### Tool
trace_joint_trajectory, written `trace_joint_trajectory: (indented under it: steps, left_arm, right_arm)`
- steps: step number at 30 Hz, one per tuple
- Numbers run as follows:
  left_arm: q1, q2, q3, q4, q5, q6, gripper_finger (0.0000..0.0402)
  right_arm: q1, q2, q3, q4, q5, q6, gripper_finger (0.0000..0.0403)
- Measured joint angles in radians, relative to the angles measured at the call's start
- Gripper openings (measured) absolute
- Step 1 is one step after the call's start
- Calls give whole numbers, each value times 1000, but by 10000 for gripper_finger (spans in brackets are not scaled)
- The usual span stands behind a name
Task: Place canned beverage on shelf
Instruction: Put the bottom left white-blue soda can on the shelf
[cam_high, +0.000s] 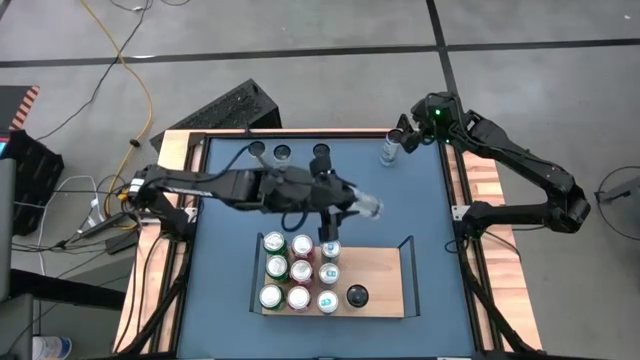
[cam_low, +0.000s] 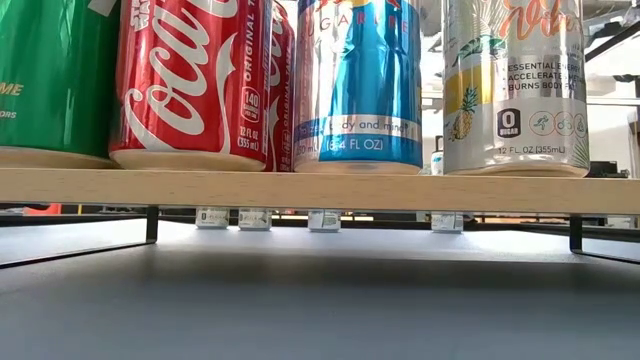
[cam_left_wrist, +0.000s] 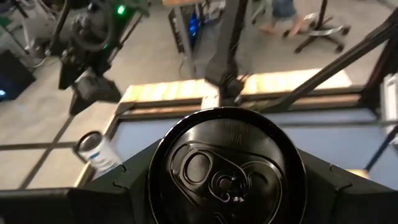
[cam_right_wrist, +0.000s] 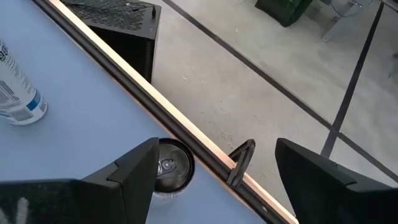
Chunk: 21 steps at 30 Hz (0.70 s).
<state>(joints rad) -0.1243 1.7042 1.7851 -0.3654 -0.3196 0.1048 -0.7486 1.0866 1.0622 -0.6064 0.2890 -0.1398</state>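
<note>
Left gripper (cam_high: 345, 205) is clamped on a black-topped aluminium drink can (cam_left_wrist: 227, 168) – held above the table, just behind the flat light-wood shelf with black end rails (cam_high: 385, 280), which already carries rows of cans. We judge it rigid but dentable, slick – best gripped mid-wall. Right gripper (cam_high: 403, 135) hangs spread, empty, at the far right corner over another can (cam_right_wrist: 171, 168).

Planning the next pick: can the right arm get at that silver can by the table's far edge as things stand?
Probably yes. The right gripper hangs open just beside the silver can, with nothing between them. The left gripper is off mid-table, shut on a black-topped can.
</note>
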Motion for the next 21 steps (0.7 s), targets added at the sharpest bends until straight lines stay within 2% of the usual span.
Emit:
trace_joint_trajectory:
  steps: [6,9,11,15,20,21]
  left_arm:
    - [-55,1,0,14,11,-24,243]
    - [-88,34,20,85,39,-39,243]
    - [-111,79,58,66,55,-34,243]
    - [-159,222,231,-33,68,38,243]
    - [-194,433,573,-280,10,57,249]
    - [-202,448,570,-265,-12,64,250]
  right_arm:
    - [0,0,0,-29,0,27,306]
    - [0,0,0,-30,0,47,306]
    - [0,0,0,-33,0,59,306]
    - [2,0,0,-76,0,63,306]
    - [2,-1,0,-146,-2,68,306]
    - [2,-1,0,-152,-2,68,306]
